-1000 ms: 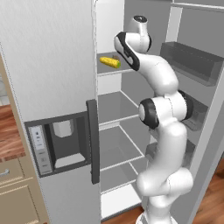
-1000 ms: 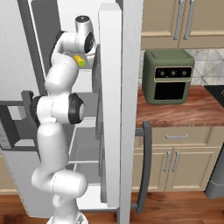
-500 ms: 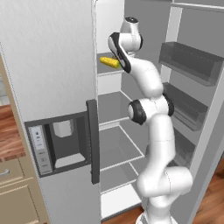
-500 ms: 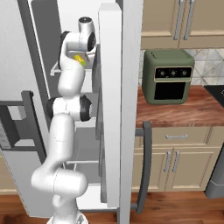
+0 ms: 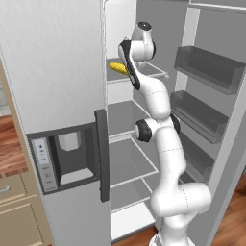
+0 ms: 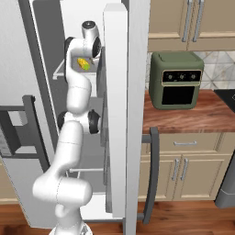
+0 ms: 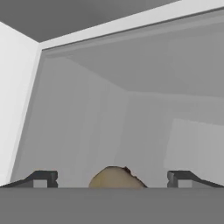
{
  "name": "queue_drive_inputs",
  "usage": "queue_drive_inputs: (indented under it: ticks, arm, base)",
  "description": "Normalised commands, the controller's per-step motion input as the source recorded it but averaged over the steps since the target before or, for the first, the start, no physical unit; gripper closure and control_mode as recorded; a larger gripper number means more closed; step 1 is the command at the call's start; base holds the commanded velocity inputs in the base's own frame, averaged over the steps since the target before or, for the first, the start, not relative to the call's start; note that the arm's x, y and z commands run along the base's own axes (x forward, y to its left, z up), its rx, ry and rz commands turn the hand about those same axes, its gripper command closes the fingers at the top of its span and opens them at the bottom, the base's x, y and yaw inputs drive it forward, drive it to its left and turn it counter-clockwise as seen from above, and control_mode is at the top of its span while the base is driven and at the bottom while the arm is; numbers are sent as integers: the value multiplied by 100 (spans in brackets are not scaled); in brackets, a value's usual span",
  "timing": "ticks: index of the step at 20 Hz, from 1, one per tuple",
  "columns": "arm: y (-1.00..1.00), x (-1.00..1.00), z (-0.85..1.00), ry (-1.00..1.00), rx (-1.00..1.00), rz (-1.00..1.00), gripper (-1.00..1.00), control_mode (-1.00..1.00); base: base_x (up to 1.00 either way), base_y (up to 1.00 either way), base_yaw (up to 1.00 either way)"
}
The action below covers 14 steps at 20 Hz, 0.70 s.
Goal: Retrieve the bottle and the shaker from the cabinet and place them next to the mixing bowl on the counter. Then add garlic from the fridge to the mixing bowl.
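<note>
Currently, the two-finger gripper stands wide apart at the frame's bottom, a tan rounded garlic bulb between its tips, inside the tall grey-silver fridge.

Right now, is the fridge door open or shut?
Open. The fridge door is swung aside, its white inner shelves are exposed, and the arm reaches in toward the top shelf.

In the hand view a tan rounded lump is cut off at six o'clock, too little showing to name it, while the arm hides part of a yellow item on the fridge shelf.
</note>
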Motion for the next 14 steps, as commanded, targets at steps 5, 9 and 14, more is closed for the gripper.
queue_drive_inputs:
  ticks: [5, 9, 14]
  arm:
    - [0, 38, 71, 32, 0, 0, -100, -100]
    - [0, 13, 53, 32, 0, 0, -100, -100]
    - [0, 26, 39, 32, 0, 0, -100, -100]
  base:
    - [0, 0, 0]
    - [0, 0, 0]
    - [0, 0, 0]
